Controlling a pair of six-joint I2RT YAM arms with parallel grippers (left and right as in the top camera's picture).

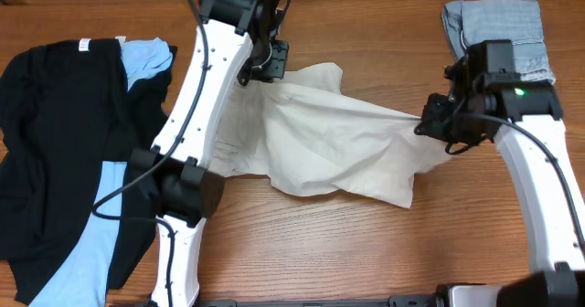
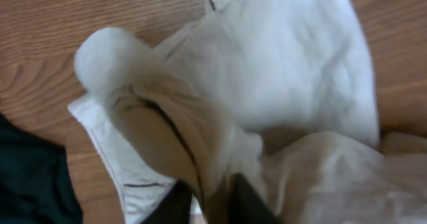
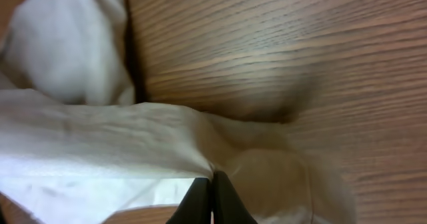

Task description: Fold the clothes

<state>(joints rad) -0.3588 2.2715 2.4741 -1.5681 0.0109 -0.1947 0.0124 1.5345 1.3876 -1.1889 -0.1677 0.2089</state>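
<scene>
Beige khaki shorts (image 1: 329, 142) lie spread and stretched across the middle of the table. At their far left corner my left gripper (image 1: 265, 69) hangs over a raised fold. In the left wrist view its jaws (image 2: 212, 201) stand a little apart, and a fold of the shorts (image 2: 287, 71) runs down between them. My right gripper (image 1: 428, 122) is shut on the right edge of the shorts and pulls the cloth taut. The right wrist view shows the fingertips (image 3: 211, 181) pinched together on the cloth (image 3: 87, 144), well above the wood.
A black garment (image 1: 55, 133) and a light-blue shirt (image 1: 146, 58) lie heaped at the left; the black cloth (image 2: 30, 177) also shows in the left wrist view. Folded pale denim shorts (image 1: 498, 28) sit at the back right, behind my right arm.
</scene>
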